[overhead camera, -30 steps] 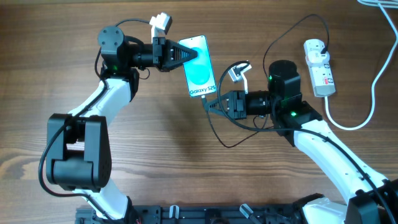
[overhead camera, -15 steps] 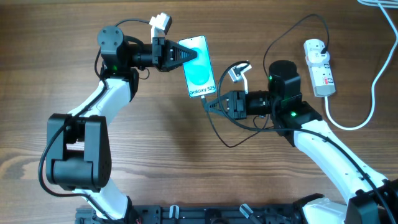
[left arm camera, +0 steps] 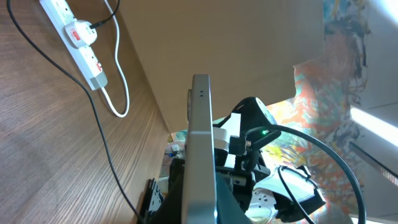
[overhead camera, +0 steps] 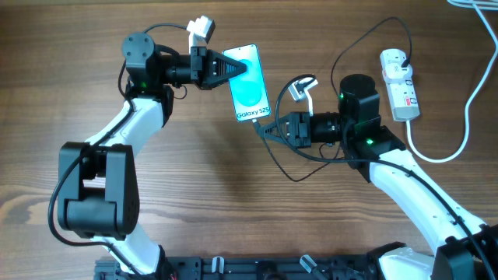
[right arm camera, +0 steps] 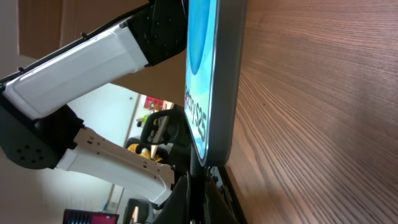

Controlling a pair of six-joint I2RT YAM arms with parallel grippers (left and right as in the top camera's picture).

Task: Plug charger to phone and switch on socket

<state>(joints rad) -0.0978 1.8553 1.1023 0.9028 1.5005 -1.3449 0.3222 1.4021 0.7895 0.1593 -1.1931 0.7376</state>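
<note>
Left end effector [overhead camera: 233, 70] grasps the phone [overhead camera: 250, 84]. Right end effector [overhead camera: 264, 130] clenches the charger [overhead camera: 362, 36], plugged into the socket [overhead camera: 400, 95].

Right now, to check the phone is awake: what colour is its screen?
The phone shows a bright cyan screen with a white text strip; best seen overhead.

Charger [overhead camera: 366, 33] tip just beside the phone [overhead camera: 250, 84]
</note>
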